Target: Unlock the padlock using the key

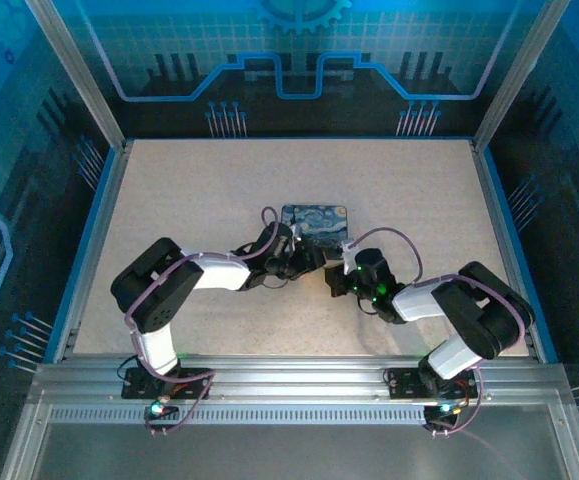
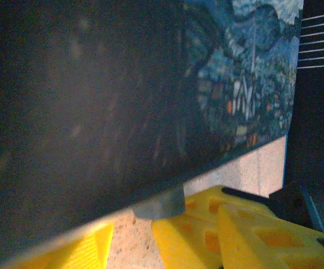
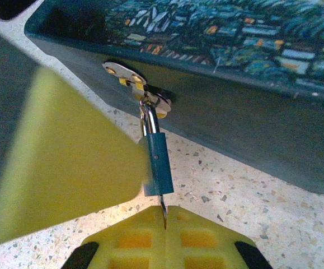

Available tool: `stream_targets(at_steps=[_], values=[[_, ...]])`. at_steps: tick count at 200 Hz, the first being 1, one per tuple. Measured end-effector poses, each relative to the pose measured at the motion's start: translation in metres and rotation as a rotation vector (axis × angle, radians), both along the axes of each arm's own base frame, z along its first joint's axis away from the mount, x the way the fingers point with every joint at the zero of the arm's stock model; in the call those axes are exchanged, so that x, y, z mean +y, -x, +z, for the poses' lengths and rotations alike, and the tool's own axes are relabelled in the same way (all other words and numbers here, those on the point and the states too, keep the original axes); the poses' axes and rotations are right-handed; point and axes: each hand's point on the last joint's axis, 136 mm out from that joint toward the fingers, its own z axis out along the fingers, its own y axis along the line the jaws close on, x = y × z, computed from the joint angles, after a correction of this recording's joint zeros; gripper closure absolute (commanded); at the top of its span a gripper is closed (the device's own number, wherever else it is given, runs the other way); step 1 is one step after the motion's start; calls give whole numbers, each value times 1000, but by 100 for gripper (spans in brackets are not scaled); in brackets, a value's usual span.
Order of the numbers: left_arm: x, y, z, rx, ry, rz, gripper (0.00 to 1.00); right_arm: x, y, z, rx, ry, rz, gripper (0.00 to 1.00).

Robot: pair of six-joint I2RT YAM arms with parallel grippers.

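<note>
Key, a thin silvery metal sliver (image 3: 163, 207), sits pinched in the closed right gripper (image 3: 164, 217), its tip in the small, light-looking blue-bodied padlock (image 3: 156, 162). Left gripper (image 2: 142, 225) stands parted around that body, the sensible place to brace it. Key probably bends easily.

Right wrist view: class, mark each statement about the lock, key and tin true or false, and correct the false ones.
1. The padlock hangs from the hasp on the tin. True.
2. The right gripper is shut on the key. True.
3. The key points away from the padlock. False: its tip is at the padlock's underside.
4. The tin is plain white. False: it is dark blue with a painted print on top.
5. The padlock lies on top of the tin. False: it hangs down in front of the tin's side wall.
</note>
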Motion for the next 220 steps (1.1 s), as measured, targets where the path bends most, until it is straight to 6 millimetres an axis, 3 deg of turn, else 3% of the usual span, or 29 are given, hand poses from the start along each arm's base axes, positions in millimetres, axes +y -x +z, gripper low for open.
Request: stream_targets(at_steps=[31,69,119,156,220], values=[[9,7,23,-27,19,6,37,-1,3,0,18,-1,-2,100],[23,18,48,-66,62,36,38,0,9,5,80,-22,-6,100],[39,27,32,9,78,129,46,7,16,5,202,-81,-19,100],[30,23,39,13,152,162,51,14,17,8,274,-121,-28,100],[27,21,11,68,158,205,53,17,18,10,363,-147,-67,100]])
